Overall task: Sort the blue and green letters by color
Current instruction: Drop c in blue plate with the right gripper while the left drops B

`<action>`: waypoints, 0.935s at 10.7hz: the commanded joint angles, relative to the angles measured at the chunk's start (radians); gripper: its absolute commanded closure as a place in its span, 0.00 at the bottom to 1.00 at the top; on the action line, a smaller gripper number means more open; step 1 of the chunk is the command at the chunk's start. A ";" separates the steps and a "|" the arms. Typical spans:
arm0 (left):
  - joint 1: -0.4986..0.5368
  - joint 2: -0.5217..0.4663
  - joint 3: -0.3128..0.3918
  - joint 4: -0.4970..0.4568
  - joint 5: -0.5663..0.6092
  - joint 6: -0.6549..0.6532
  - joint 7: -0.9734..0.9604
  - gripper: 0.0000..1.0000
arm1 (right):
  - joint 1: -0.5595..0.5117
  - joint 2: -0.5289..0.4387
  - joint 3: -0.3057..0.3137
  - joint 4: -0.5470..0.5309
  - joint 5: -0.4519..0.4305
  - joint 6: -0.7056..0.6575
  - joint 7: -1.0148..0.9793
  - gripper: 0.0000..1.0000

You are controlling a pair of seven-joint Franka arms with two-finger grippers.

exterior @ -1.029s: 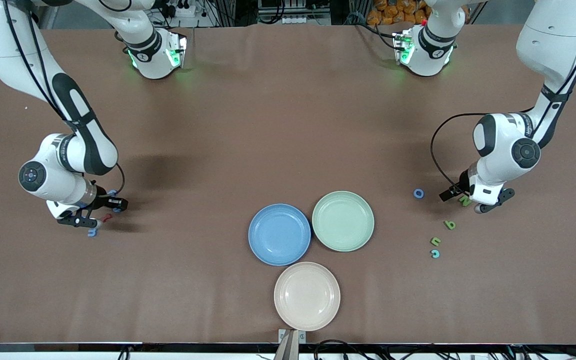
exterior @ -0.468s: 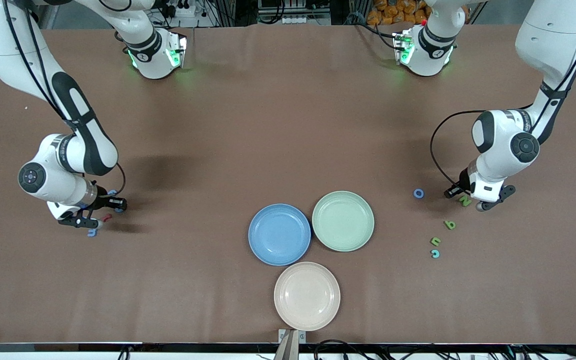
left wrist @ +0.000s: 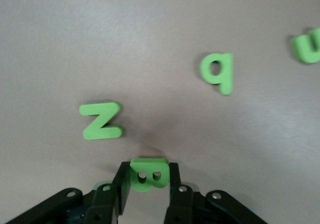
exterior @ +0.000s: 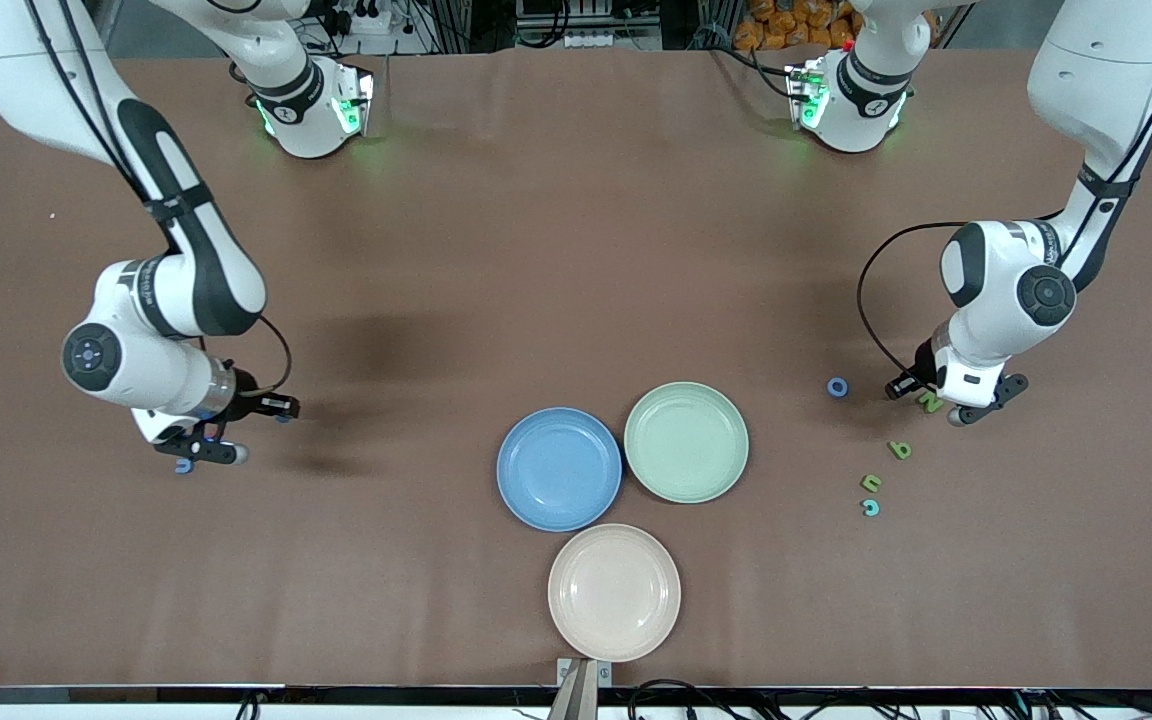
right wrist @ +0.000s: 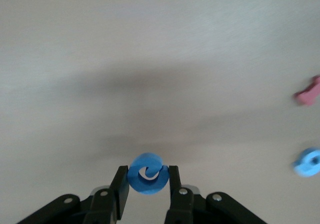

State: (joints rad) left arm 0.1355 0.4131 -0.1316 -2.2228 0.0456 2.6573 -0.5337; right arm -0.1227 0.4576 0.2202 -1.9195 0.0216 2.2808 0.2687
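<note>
Green letter B [left wrist: 148,174] is clamped in the left hand [left wrist: 147,184] above the surface [exterior: 556,250]; the right hand [right wrist: 148,184] is clamped on a blue curled letter [right wrist: 148,173].

Three plates [exterior: 614,592] between letter clusters [exterior: 900,450]

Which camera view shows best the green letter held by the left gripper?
The left wrist view: the green letter sits clamped in the left gripper. In the front view the arm hides it; the right wrist view does not show it.

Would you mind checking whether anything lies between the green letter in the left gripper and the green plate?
Nothing visible does. The left gripper holds a green B; only bare table lies toward the green plate, and the blue O lies off that line.
</note>
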 commanded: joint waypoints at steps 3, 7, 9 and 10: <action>-0.172 -0.011 0.001 0.153 0.000 -0.161 -0.202 0.90 | 0.093 -0.001 0.119 0.019 0.009 0.006 0.406 1.00; -0.308 0.036 -0.002 0.287 -0.012 -0.247 -0.377 0.90 | 0.265 0.025 0.119 0.132 0.011 0.023 0.642 1.00; -0.384 0.079 -0.005 0.356 -0.013 -0.250 -0.480 0.90 | 0.303 0.073 0.119 0.210 0.064 0.026 0.804 1.00; -0.414 0.101 -0.005 0.388 -0.018 -0.250 -0.512 0.90 | 0.326 0.094 0.117 0.264 0.104 0.026 0.872 1.00</action>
State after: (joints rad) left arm -0.2103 0.4456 -0.1424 -1.9345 0.0455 2.4310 -0.9630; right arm 0.1698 0.4750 0.3409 -1.7835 0.0516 2.3124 1.0013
